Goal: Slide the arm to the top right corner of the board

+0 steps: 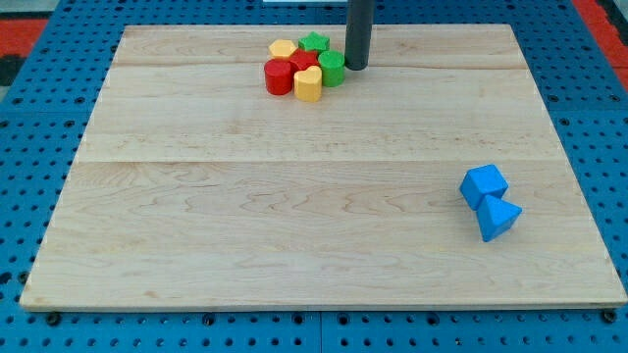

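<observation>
My tip (355, 67) is resting on the wooden board (294, 226) near its top edge, grasping nothing, as a bare rod. It is standing just right of the green cylinder (332, 69), in a cluster of six: green star (314, 42), yellow block (284, 49), red cylinder (279, 76), red block (305, 63), yellow heart (308, 85). Well down-right of the tip, two blue blocks are touching: a cube (484, 184) and a wedge (498, 218).

red round block (278, 76), yellow blocks (308, 84), green blocks (332, 69) bunched at the view's top, two blue blocks (485, 184) touching at the right
</observation>
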Available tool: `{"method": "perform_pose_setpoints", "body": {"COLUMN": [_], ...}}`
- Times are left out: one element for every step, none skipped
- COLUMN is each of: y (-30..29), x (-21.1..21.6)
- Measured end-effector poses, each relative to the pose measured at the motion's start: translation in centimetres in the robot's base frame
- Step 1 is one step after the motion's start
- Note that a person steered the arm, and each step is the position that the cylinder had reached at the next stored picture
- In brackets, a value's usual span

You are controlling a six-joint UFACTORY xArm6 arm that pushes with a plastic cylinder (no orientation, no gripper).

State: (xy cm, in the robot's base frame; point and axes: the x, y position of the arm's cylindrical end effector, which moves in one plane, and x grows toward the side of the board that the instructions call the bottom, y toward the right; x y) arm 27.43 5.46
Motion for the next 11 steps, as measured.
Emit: {"method": "perform_pose_setpoints", "body": {"y": [2.9, 10.5, 17.5, 21.4, 22.6, 23.1, 23.1, 21.7, 21.3, 19.7, 19.0], "x": [0.2, 0.9, 4.4, 6.1, 5.9, 2.8, 0.8, -1.4, -3.5, -4.9, -5.3]}}
